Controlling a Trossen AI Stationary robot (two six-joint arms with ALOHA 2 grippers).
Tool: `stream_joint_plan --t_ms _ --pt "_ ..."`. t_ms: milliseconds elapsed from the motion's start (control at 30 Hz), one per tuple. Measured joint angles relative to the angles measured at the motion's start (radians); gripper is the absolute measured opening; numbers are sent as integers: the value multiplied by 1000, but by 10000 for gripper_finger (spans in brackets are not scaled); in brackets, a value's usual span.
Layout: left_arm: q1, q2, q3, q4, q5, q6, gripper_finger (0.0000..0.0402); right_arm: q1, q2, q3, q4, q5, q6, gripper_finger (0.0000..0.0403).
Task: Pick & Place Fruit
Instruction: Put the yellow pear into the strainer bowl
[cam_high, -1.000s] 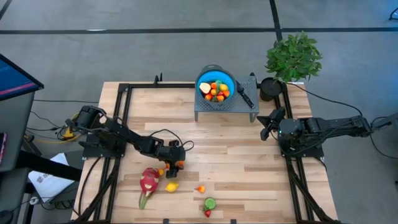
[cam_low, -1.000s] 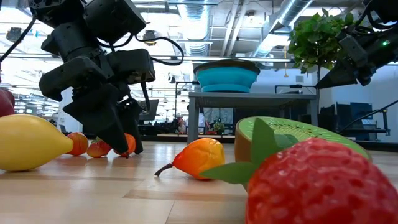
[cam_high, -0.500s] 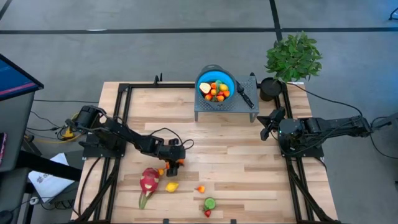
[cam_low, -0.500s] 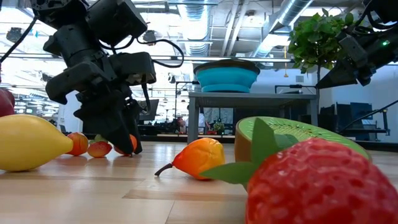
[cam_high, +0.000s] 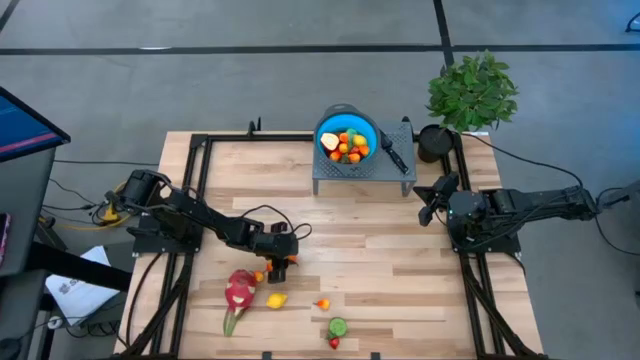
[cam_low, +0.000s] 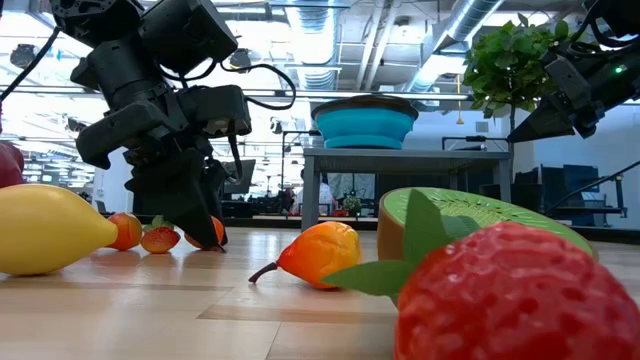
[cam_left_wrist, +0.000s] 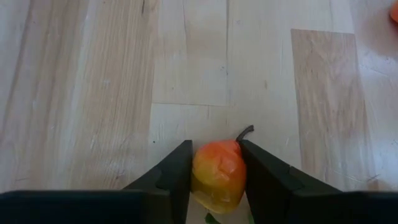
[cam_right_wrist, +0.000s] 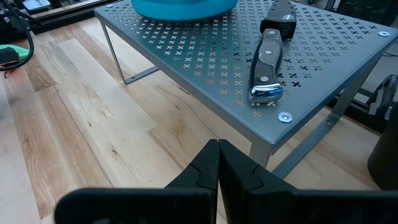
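Your left gripper (cam_left_wrist: 214, 177) is down on the table (cam_high: 400, 260) with its fingers pressed against both sides of a small orange fruit (cam_left_wrist: 216, 174), just beside the dragon fruit (cam_high: 239, 291). Make sure the grip is firm before you lift straight up, then carry it to the blue bowl (cam_high: 362, 124) on the metal stand (cam_high: 402, 163). Your right gripper (cam_right_wrist: 218, 163) waits closed and empty near that stand
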Motion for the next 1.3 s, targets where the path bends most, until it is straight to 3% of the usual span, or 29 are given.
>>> stream_joint_plan --t_ms 1000,1300 --pt "-1 2 -3 25 0 -2 121 0 0 0 0 0 0 0" --pt "-3 6 -3 150 17 -2 121 0 0 0 0 0 0 0"
